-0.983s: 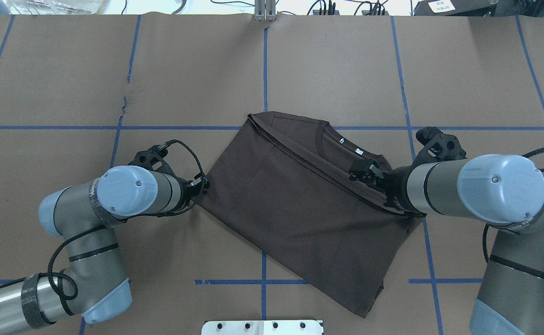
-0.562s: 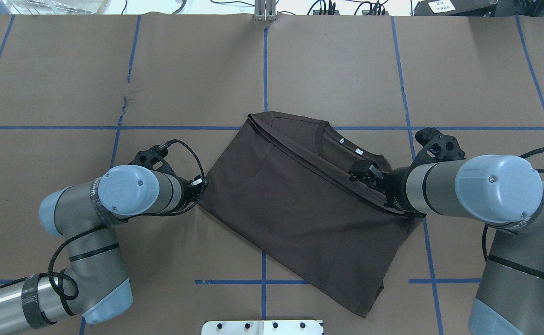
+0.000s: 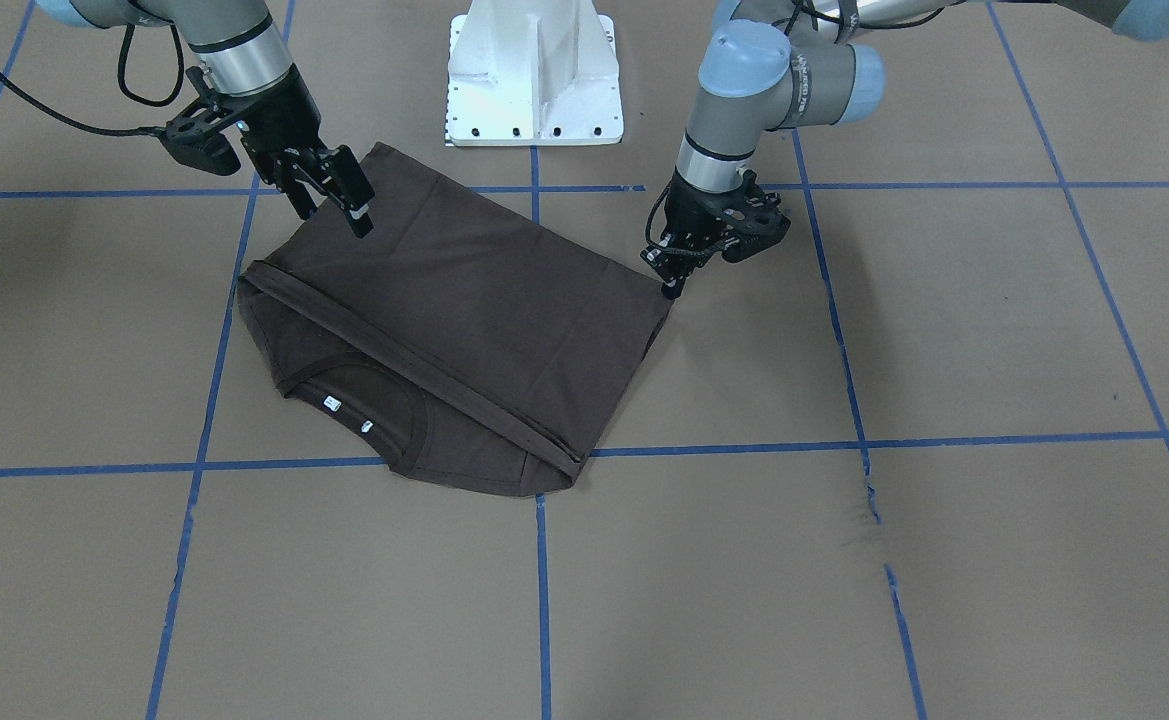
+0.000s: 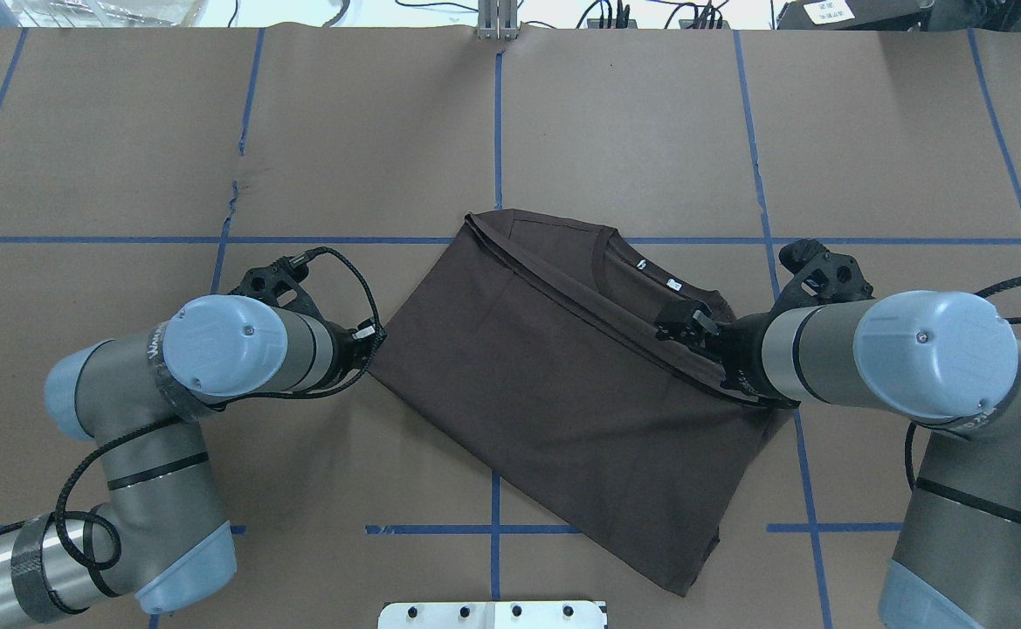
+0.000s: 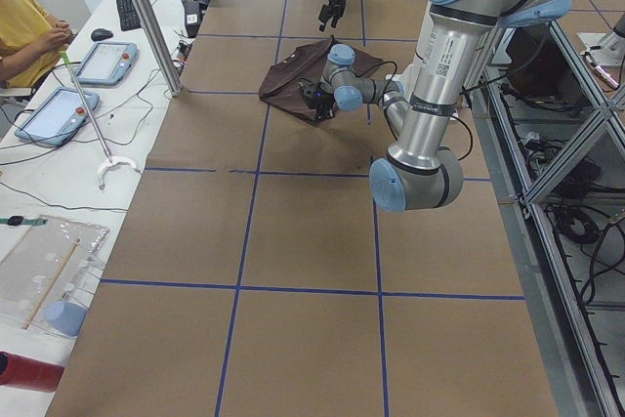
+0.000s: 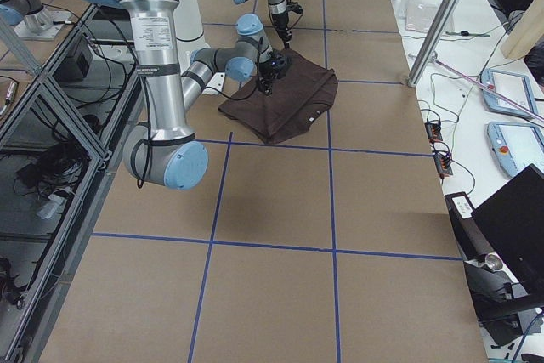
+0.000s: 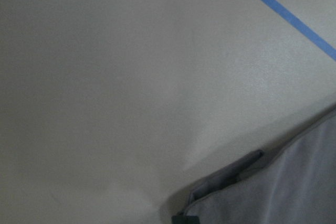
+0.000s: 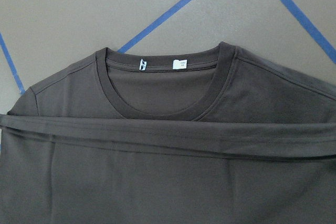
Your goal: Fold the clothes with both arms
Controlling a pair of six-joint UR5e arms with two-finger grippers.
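The dark brown T-shirt (image 4: 562,393) lies folded and slanted on the brown paper, its collar and white neck tags (image 4: 672,283) at the far right. The lower half is folded up over the chest, and its hem runs just below the collar (image 8: 163,106). My left gripper (image 4: 372,342) sits low at the shirt's left corner. Its fingers are together on that corner (image 3: 669,288). The left wrist view shows only the shirt's edge (image 7: 294,192) and paper. My right gripper (image 3: 336,203) hovers open above the shirt's right side, near the hem. It holds nothing.
The white pedestal base (image 3: 534,70) stands at the near table edge between the arms. Blue tape lines (image 4: 497,131) grid the paper, which has a small tear (image 3: 869,500). A side table with tablets (image 5: 59,114) and a metal post (image 5: 146,17) stand along the far side.
My left arm has risen slightly, and its gripper has closed. The right arm has barely moved.
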